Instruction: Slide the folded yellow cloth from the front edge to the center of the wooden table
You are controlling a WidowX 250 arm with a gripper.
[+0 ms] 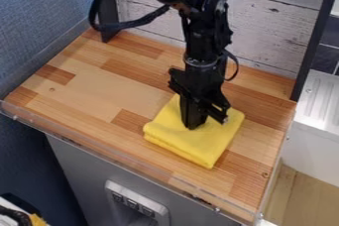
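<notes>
We see a black gripper (201, 121) pointing down at a folded yellow cloth (189, 145). Its tip looks like it touches the top of the cloth. The gripper looks shut, but we can't tell if it pinches any cloth. The cloth lies flat on the right part of the wooden counter (83, 88), nearer the counter's right side than its left. The black arm (204, 36) comes in from above the counter, and a thick black cord (134, 23) loops beside it. We see a white board wall (271, 34) behind the counter, a blue wall (39, 17) left of it, and a gray panel (83, 163) below its front edge.
</notes>
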